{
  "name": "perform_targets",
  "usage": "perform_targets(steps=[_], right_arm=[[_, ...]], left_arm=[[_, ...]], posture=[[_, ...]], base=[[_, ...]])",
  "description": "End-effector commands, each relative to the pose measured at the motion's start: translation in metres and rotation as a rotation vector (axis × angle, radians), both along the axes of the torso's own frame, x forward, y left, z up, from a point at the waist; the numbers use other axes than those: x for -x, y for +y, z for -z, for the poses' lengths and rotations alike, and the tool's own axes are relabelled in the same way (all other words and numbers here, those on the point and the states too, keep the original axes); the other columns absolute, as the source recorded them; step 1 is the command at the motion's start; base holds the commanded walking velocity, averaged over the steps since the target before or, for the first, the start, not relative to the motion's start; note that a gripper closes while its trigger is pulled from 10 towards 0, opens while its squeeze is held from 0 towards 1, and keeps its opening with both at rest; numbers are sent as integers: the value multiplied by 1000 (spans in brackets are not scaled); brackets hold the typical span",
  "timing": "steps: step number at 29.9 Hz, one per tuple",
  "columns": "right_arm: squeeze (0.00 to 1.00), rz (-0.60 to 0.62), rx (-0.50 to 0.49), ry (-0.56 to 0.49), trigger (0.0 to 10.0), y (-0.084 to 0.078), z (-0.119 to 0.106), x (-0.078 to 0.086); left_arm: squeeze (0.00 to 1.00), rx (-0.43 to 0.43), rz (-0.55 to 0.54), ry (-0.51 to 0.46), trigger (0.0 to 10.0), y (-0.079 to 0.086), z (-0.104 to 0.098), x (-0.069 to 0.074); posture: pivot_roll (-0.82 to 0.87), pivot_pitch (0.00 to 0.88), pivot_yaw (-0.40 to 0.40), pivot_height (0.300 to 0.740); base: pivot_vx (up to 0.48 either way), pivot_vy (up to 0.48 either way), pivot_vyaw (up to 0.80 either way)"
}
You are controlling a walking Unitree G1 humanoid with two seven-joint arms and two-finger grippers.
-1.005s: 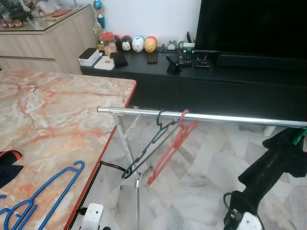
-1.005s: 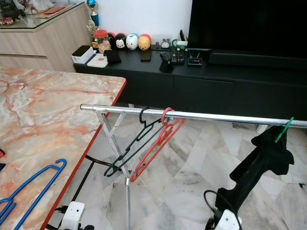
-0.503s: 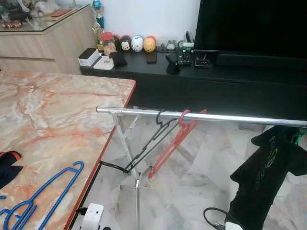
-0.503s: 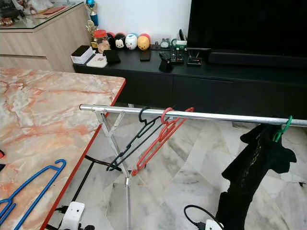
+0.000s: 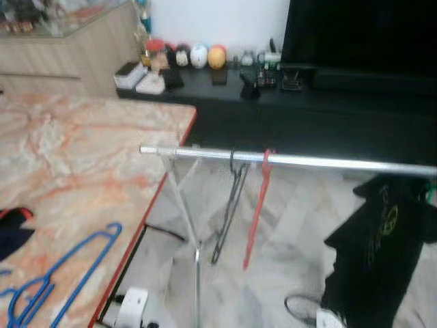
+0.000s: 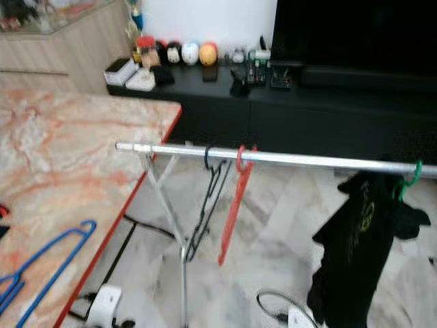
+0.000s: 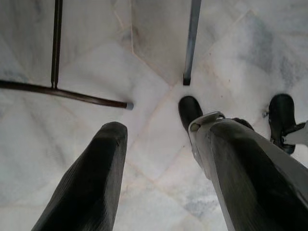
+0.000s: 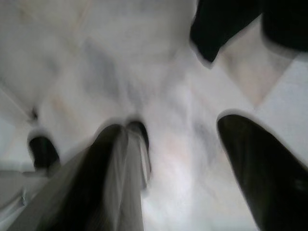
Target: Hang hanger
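Head views blurred w/ motion. Small items on TV cabinet [image 5: 225, 72] too soft to ID. Rail [image 6: 287, 159] runs off right edge; blue hanger [image 5: 61, 270] cut at bottom. Right wrist view smeared.

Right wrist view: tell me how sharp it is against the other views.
Right wrist view: heavy motion smear, right tool and floor soft. Left wrist view: crisp, left tool well lit. Both eye views: mildly blurred, rail and hangers soft-edged.
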State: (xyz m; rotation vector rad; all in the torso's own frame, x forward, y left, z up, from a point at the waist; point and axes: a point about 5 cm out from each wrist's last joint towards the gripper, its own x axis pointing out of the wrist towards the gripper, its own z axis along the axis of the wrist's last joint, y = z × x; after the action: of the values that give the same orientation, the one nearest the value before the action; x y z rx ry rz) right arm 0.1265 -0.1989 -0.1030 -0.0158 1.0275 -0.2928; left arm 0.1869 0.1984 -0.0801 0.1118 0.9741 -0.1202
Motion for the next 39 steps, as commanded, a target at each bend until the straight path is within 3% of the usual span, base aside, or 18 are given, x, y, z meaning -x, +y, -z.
perform_targets(steps=[1,10,27,36,39], right_arm=[[0,1,-12,34,10000,3,4,9],[0,26,-15,45,10000,-2,4,12],[0,96,-30,-6,10000,-4,-3,-11],[0,118,-29,5,10000,-10,-2,-4],[0,114,-14,32,10000,-16,0,6]], left_arm=[[0,-14,-5,27,10000,5,3,7],[0,-16,-6,24,10000,5,2,5],[0,-62,4,-3,10000,11,-6,-10],[0,-69,14,0,10000,9,-6,-10],[0,-59,-10,8,10000,4,-2,-4]], posture=[[-41,0,84,740],[-45,0,91,740],[-38,0,158,740],[-49,0,160,740],[-45,0,115,740]], base=[[-296,0,0],[-320,0,0],[-322,0,0],[-313,0,0],[-293,0,0]])
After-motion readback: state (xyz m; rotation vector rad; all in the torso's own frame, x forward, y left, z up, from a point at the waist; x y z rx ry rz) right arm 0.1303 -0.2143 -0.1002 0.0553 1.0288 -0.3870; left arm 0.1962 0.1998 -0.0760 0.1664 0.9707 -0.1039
